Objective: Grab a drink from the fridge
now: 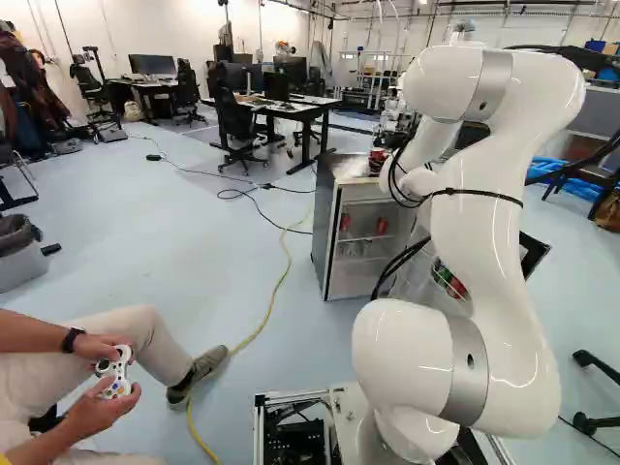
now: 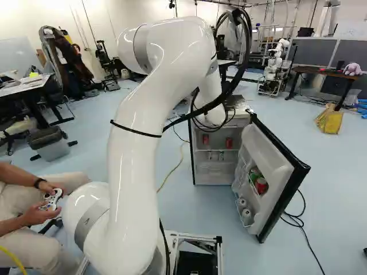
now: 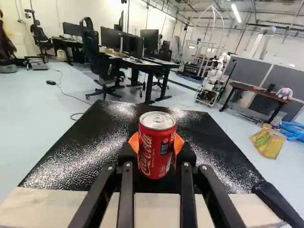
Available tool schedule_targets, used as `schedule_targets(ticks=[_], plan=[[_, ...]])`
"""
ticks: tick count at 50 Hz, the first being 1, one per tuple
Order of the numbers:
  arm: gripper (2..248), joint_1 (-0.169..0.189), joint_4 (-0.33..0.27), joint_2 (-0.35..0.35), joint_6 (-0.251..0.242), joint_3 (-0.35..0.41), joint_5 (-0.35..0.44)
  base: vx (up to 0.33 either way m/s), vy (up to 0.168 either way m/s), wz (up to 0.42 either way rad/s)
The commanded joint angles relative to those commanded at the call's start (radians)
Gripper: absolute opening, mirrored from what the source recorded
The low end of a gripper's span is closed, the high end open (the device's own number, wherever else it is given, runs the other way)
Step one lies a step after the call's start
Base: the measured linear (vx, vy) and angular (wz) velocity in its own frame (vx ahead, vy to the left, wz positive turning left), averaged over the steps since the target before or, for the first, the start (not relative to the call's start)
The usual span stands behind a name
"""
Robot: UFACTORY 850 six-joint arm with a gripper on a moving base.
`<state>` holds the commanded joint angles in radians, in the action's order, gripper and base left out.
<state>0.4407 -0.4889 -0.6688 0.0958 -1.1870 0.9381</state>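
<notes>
A black gripper [image 3: 157, 149] holds a red soda can [image 3: 157, 145] upright between orange pads, over the open fridge's [image 3: 110, 142] black top. Likely full, smooth and dentable, it suits this mid-body hold.

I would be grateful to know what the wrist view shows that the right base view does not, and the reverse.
Only the wrist view: the gripper, its orange pads closed on a red can.

Only the right base view: the inside of the fridge's open door, the red cans inside, and a person's hands holding a game controller.

Both: the fridge's top, a yellow bag on the floor and another robot.
</notes>
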Motion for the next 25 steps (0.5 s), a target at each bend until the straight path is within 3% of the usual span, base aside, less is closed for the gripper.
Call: schedule_targets(ticks=[25], plan=[[90, 0.0, 0.0, -0.022, 0.009, -0.002, 0.0, 0.0, 0.0, 0.0]])
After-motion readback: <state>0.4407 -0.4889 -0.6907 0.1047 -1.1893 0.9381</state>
